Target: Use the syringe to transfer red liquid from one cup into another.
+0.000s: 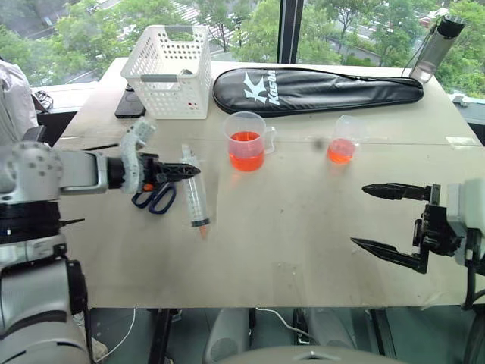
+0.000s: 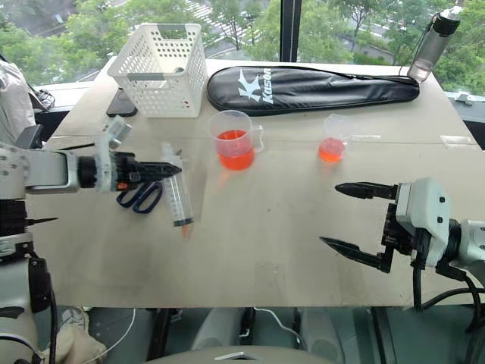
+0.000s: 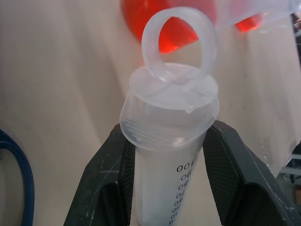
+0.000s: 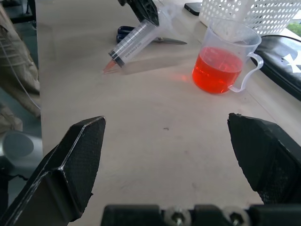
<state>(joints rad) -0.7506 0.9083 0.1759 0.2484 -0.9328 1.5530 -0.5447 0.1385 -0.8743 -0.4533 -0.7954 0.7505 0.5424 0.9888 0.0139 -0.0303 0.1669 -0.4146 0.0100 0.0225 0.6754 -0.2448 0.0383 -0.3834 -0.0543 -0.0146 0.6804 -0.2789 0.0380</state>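
Observation:
My left gripper (image 1: 189, 171) is shut on the syringe (image 1: 196, 196), gripping the clear barrel just below its flange. In the left wrist view both black fingers (image 3: 103, 183) press the barrel (image 3: 164, 155). The syringe slants down with its reddish tip close to the table. The handled measuring cup (image 1: 245, 142) holds red liquid (image 1: 245, 152) and stands to the right of the syringe. The smaller cup (image 1: 342, 141), with a little red liquid, stands further right. My right gripper (image 1: 358, 215) is open and empty, near the table's front right, well short of both cups.
Blue-handled scissors (image 1: 155, 199) lie under my left gripper. A white basket (image 1: 168, 72) and a black racket bag (image 1: 318, 89) sit at the back, with a dark phone (image 1: 129, 106) beside the basket and a bottle (image 1: 437, 45) at the far right corner. A person's sleeve (image 1: 15, 98) shows at the left.

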